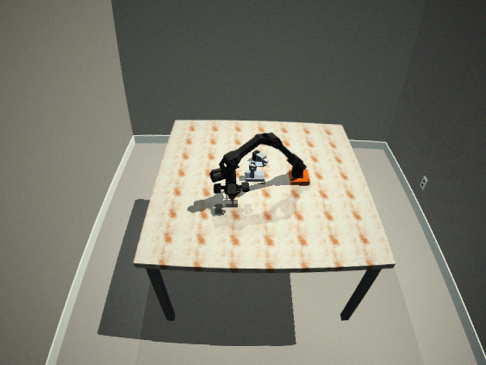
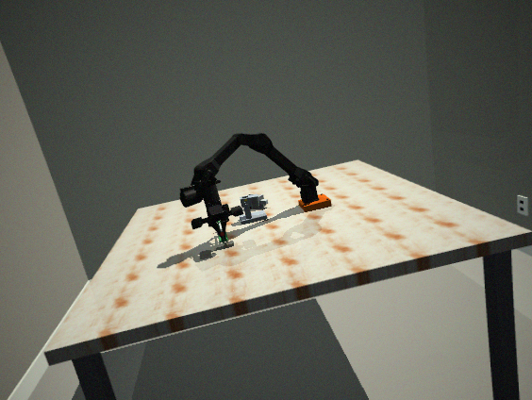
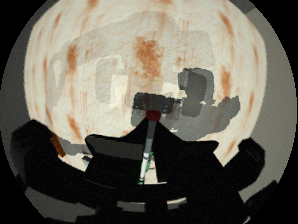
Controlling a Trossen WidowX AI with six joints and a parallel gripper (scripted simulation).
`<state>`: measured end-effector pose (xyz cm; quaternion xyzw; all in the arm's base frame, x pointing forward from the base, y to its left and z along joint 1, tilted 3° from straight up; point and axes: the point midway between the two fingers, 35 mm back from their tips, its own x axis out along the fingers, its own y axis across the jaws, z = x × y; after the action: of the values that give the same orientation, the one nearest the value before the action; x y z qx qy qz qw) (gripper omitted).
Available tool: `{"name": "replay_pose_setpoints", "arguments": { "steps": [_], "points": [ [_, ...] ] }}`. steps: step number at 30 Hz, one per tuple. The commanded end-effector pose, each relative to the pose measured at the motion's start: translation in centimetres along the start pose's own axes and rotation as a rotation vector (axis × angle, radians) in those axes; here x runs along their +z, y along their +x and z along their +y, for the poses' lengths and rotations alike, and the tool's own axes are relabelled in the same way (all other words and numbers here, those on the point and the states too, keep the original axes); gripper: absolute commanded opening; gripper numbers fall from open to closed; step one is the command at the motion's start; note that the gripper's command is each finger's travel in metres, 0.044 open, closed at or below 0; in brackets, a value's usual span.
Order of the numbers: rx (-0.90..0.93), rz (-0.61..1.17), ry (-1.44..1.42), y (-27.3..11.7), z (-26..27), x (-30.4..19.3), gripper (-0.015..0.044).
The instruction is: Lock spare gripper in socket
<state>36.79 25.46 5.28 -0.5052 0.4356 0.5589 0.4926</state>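
Observation:
My gripper (image 1: 232, 199) (image 2: 223, 234) (image 3: 149, 119) points down, low over the table left of the arm's base, and is shut on the lock pin (image 3: 151, 131). A red part shows at the fingertips; a thin grey shaft and some green show behind the fingers. A flat grey block (image 1: 232, 204) (image 2: 228, 244) (image 3: 145, 101) lies in shadow just beyond the fingertips; whether they touch is unclear. The grey mount (image 1: 255, 176) (image 2: 254, 218) stands between gripper and arm base. A pale block, seemingly the spare gripper (image 1: 260, 157) (image 2: 255, 202), sits on top; its seating is too small to tell.
The orange arm base (image 1: 300, 177) (image 2: 315, 203) (image 3: 57, 145) stands right of the mount. The arm arches above and behind the mount. The table's front edge (image 1: 267, 269) (image 2: 302, 293) is well away from the gripper.

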Motion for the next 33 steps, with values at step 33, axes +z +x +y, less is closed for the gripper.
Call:
{"name": "replay_pose_setpoints", "arguments": {
  "steps": [33],
  "points": [
    [0.023, 0.011, 0.001, -3.2, 0.7, 0.2, 0.02]
  ]
}}
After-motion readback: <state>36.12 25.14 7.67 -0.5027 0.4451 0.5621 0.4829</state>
